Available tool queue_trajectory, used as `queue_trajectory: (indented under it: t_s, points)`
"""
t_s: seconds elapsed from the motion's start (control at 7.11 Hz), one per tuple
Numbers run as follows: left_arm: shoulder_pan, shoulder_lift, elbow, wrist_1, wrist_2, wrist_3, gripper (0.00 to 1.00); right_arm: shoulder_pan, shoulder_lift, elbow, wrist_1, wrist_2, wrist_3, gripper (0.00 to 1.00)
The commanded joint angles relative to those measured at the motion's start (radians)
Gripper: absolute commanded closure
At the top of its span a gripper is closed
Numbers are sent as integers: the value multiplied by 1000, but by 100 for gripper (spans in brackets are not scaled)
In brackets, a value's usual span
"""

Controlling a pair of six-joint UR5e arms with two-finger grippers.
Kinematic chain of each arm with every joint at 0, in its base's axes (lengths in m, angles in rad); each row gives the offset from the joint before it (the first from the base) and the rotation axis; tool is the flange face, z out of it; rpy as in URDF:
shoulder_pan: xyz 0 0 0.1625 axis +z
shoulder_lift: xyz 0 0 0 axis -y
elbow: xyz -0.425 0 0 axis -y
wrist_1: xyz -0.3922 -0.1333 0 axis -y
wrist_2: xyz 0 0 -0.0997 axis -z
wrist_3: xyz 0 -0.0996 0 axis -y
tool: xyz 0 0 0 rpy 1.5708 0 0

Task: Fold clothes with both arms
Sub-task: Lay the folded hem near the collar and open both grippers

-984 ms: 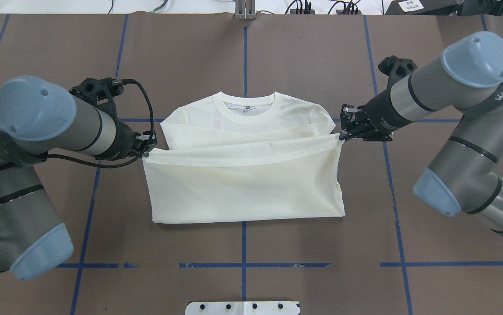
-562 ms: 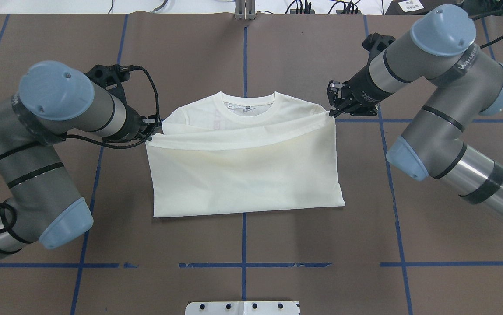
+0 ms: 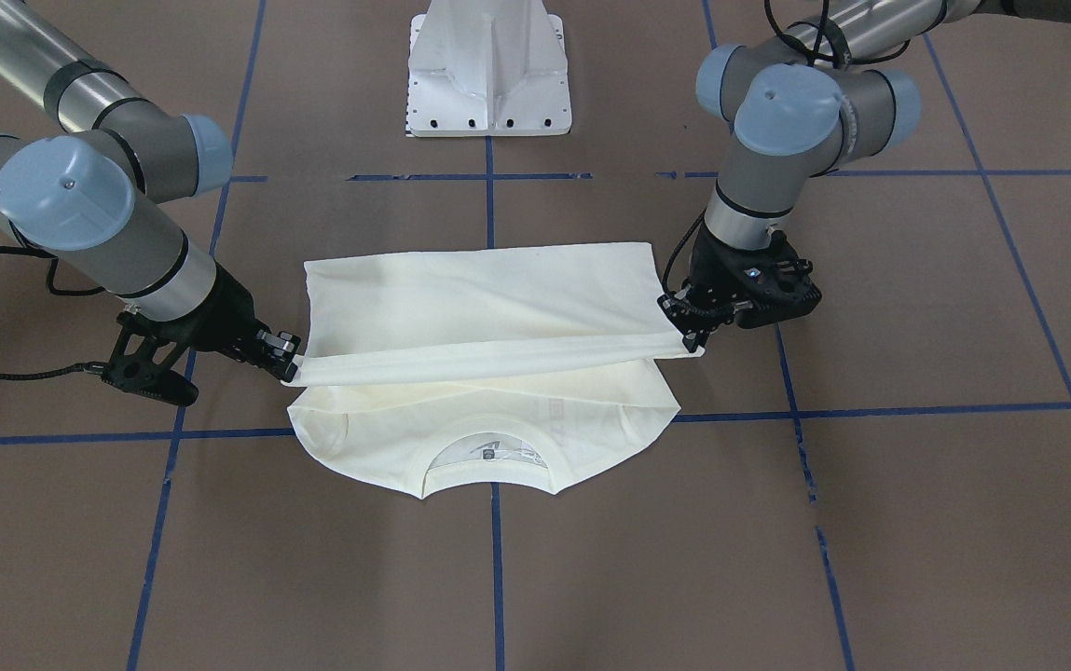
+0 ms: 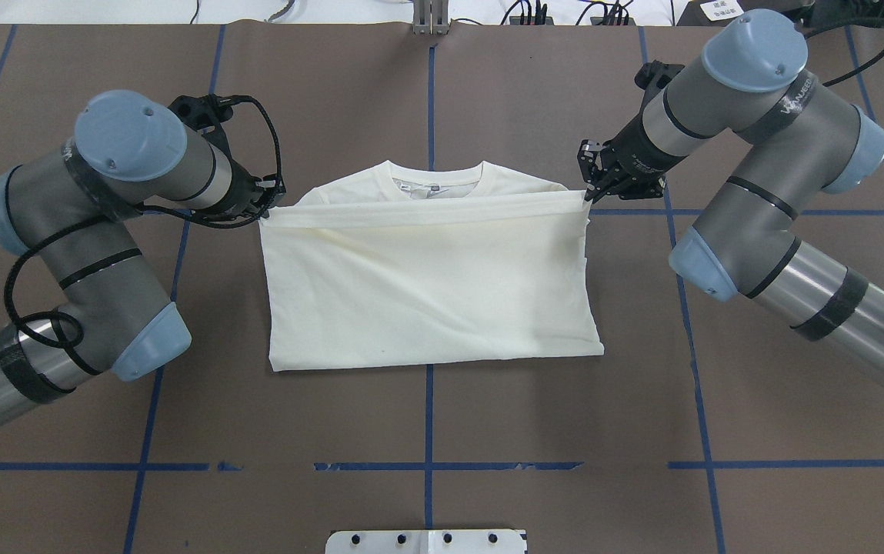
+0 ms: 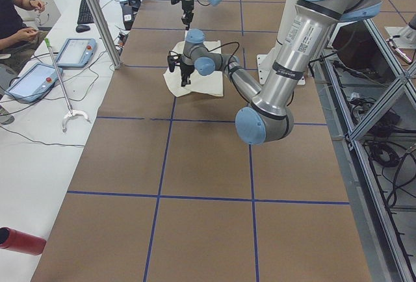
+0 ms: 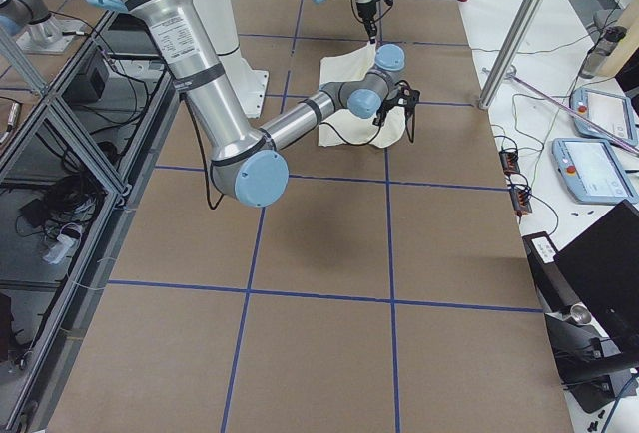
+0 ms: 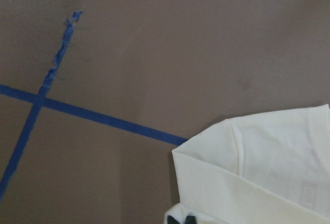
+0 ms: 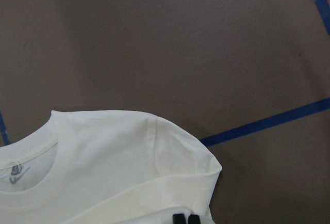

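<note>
The cream-white T-shirt (image 4: 426,285) lies flat mid-table, plain side up, print hidden, collar (image 4: 435,181) at the far side. Its lower half is folded up over the chest. My left gripper (image 4: 266,208) is shut on the left corner of the raised hem. My right gripper (image 4: 586,194) is shut on the right corner. The hem stretches straight between them just short of the collar. In the front-facing view the shirt (image 3: 479,308) shows with the left gripper (image 3: 684,340) on the right and the right gripper (image 3: 288,368) on the left. Each wrist view shows a shoulder of the shirt (image 7: 268,172) (image 8: 103,167) below.
The white pedestal base (image 3: 488,75) stands at the robot's side of the table. Blue tape lines (image 4: 428,465) cross the brown mat. Beyond the far edge are cables, tablets (image 5: 29,80) and a seated operator (image 5: 16,15). A red bottle (image 5: 19,240) lies at the left end.
Both grippers have carried the held hem away from the robot, toward the collar. The folded layer now covers most of the chest and sleeves, and the hem has pulled taut.
</note>
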Motion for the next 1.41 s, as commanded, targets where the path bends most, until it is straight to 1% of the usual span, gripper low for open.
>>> queue_trajectory:
  t_s: [0.0,0.14,0.28,0.84,0.98,1.12,1.27]
  points:
    - [-3,-30,37,-12,4,-5,100,1,43,-52,2,0,-3,100]
    - [-3,-79,89,-10,25,-17,100,1,81,-92,0,0,-3,100]
    - [-3,-119,141,-10,28,-34,100,1,88,-111,2,0,-3,100]
    - [-3,-119,165,-12,31,-35,100,-1,94,-136,2,-8,-15,100]
    - [-3,-118,169,-12,31,-35,96,-2,94,-142,2,-8,-23,92]
    - [-3,-118,169,-9,37,-35,41,-1,94,-149,3,-8,-24,1]
    - [-5,-119,172,1,89,-35,0,1,94,-151,14,-7,-26,0]
